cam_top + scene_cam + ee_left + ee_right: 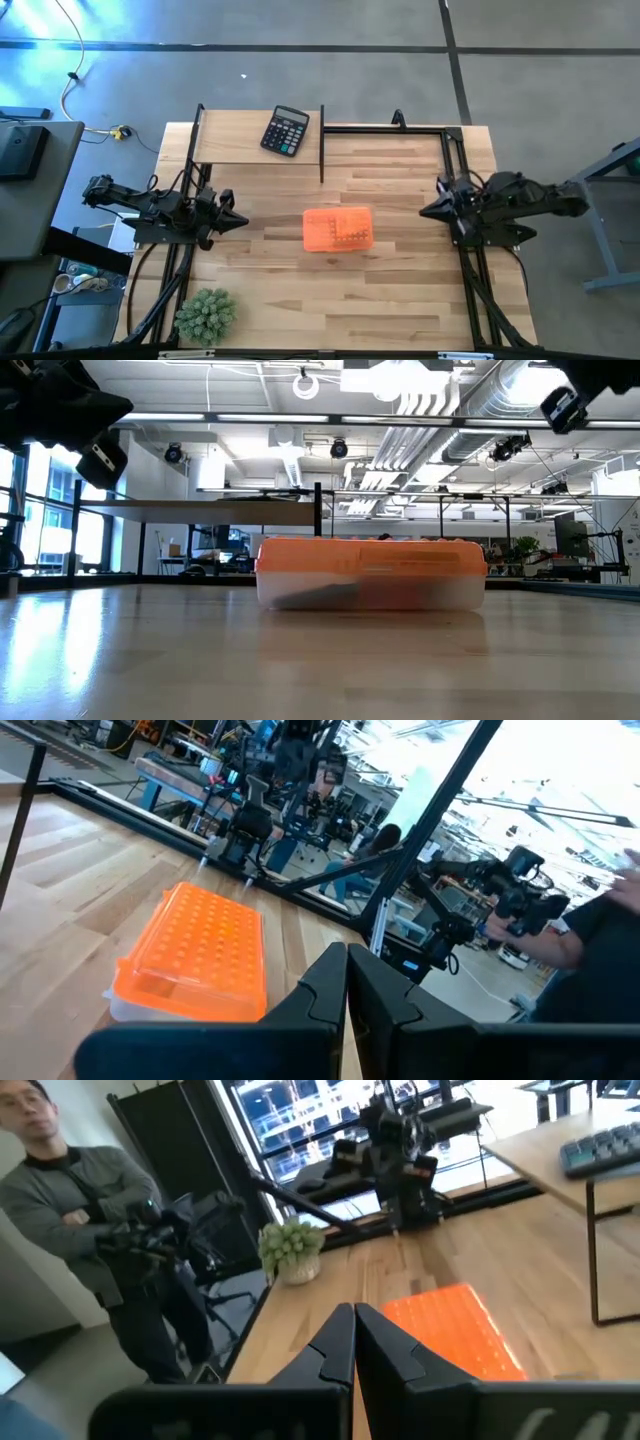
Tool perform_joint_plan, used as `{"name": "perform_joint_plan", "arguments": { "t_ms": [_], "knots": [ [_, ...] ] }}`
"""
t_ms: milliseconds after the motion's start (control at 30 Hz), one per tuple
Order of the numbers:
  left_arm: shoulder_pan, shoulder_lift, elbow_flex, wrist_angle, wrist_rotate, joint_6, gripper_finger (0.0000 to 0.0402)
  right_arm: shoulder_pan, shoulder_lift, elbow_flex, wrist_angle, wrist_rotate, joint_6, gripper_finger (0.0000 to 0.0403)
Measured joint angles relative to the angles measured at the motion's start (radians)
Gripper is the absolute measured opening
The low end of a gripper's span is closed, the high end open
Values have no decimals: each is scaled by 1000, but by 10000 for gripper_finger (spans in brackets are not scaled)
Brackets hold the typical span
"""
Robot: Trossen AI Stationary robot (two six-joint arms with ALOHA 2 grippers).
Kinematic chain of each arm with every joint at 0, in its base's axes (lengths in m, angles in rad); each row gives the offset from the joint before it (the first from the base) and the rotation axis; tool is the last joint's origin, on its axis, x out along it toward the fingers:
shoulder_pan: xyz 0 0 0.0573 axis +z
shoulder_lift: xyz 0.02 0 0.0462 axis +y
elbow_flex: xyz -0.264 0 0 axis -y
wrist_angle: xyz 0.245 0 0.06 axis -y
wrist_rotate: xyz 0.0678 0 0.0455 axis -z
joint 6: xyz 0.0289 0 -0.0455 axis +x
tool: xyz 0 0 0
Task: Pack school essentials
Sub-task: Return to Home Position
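Mid-table, the box [338, 229] sits shut, left gripper [236, 222] and right gripper [430, 211] pinched empty, well clear; a half-latched lid [370, 558] seems the only risk.

A robotics lab in an open industrial hall: bare ducts [480, 405] and pipes fill the top of the low view, a grey concrete floor [330, 70] carries a loose cable [72, 75] at upper left, and a person [90, 1220] stands arms folded beside the wooden table [400, 290]
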Motion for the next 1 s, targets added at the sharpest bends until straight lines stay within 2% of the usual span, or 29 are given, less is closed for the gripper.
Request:
{"name": "perform_joint_plan", "arguments": {
  "t_ms": [367,633,1000],
  "knots": [
    [0,0,0,0,0,0,3,0,-173,-146,13,-17,-35,0],
    [0,4,1,0,-5,0,3,1,-173,-237,69,-25,-33,0],
    [0,4,1,0,-6,0,3,0,-171,-409,313,-16,8,0]
  ]
}}
